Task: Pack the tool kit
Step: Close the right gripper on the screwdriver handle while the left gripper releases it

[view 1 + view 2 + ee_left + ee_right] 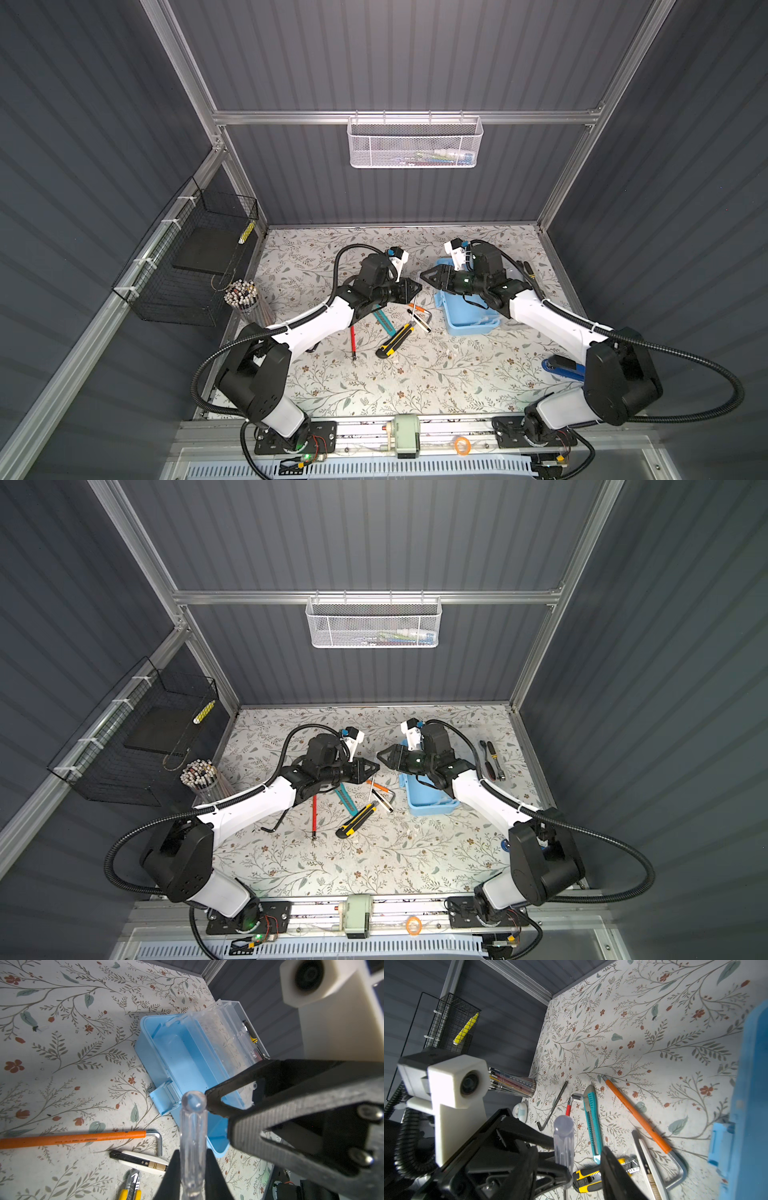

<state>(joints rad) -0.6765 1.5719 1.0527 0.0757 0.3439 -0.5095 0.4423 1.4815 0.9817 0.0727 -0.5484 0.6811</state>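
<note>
Left gripper is clamping a clear-handled screwdriver by its handle, above the table at the centre of both top views. Right gripper is facing it tip to tip, jaws standing partly apart and holding nothing. One fingertip is sitting just beside the handle's rounded end.

The light-blue box is lying open right of centre in both top views, under the right arm, with its clear lid swung back.

Below the jaws in the top views, several tools are lying loose outside the box on the floral table:
- a yellow-black knife
- a teal knife
- a white knife
- an orange hex key
- a red-handled tool

Grey ribbed walls are enclosing the table. A white mesh basket is hanging at upper centre and a black wire basket at left.
</note>
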